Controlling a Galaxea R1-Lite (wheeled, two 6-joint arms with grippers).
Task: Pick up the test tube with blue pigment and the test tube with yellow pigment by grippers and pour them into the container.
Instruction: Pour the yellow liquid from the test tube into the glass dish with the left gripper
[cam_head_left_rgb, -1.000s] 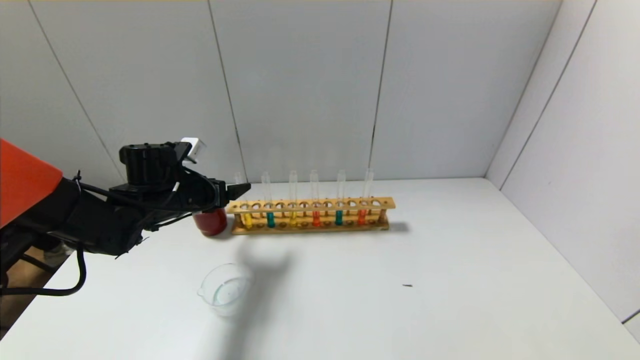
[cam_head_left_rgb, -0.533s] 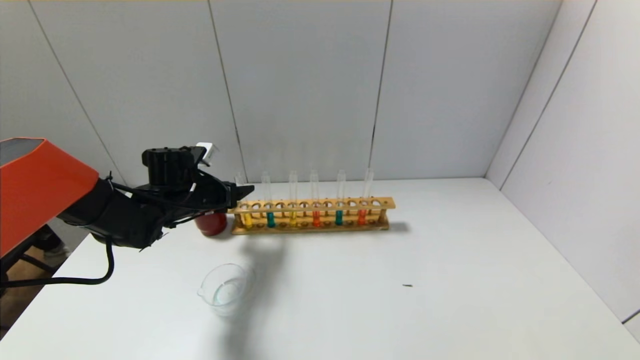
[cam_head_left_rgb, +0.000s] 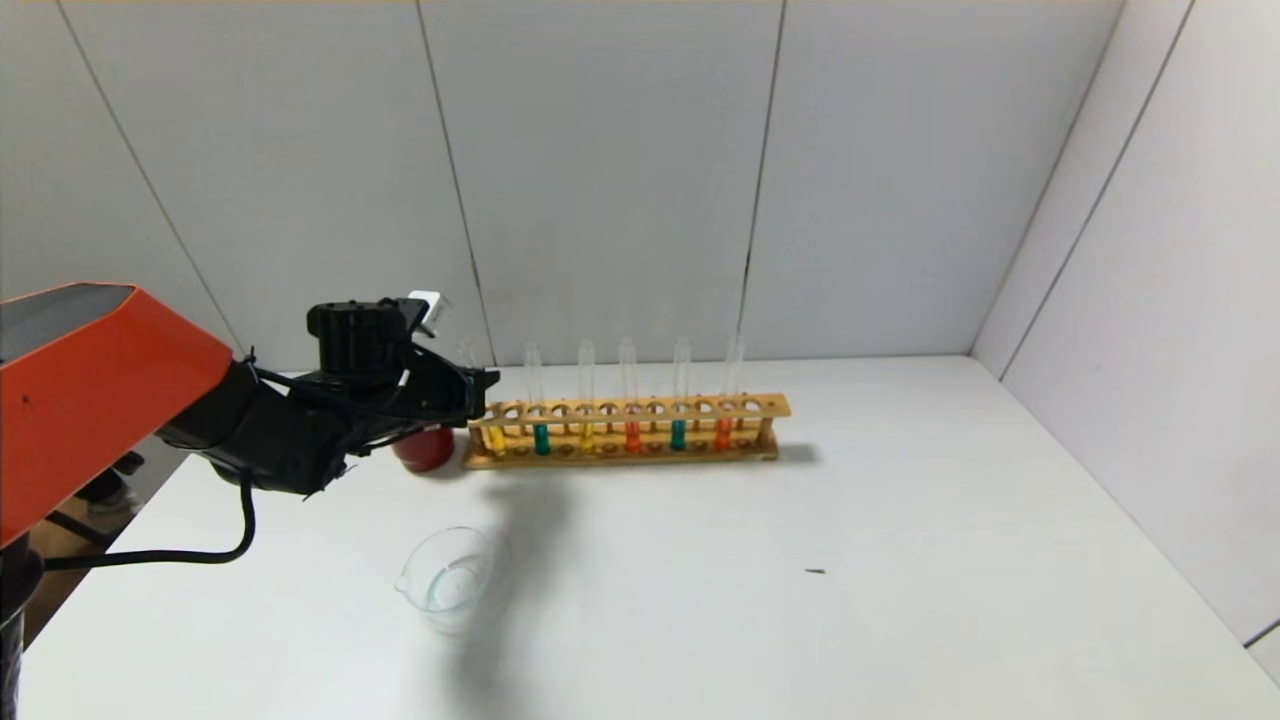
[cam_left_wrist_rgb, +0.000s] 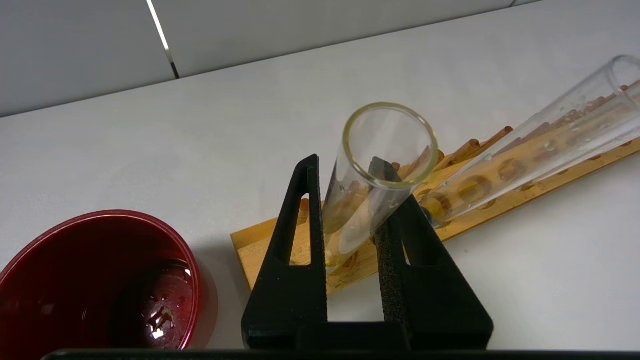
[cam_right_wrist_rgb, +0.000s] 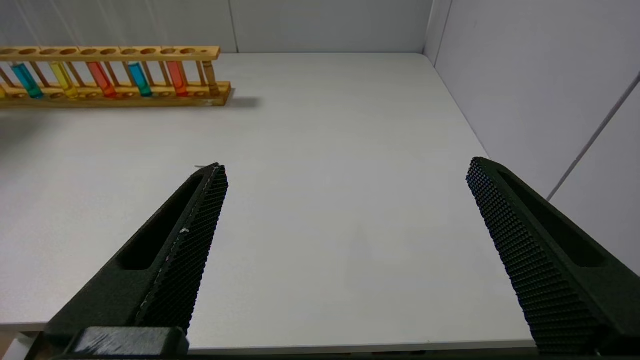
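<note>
Container (cam_head_left_rgb: 447, 580), a clear glass dish with a pouring lip, sits nearest on the white table (cam_head_left_rgb: 900, 560), with broad bare room to its right. Beyond, the left gripper (cam_left_wrist_rgb: 350, 220) clamps the yellow-pigment test tube (cam_left_wrist_rgb: 372, 180) at the wooden rack's (cam_head_left_rgb: 625, 432) left end, beside a glossy red cup (cam_left_wrist_rgb: 95, 285). The blue-pigment test tube (cam_head_left_rgb: 540, 410) stands racked. The right gripper (cam_right_wrist_rgb: 345, 240) hangs spread wide.
</note>
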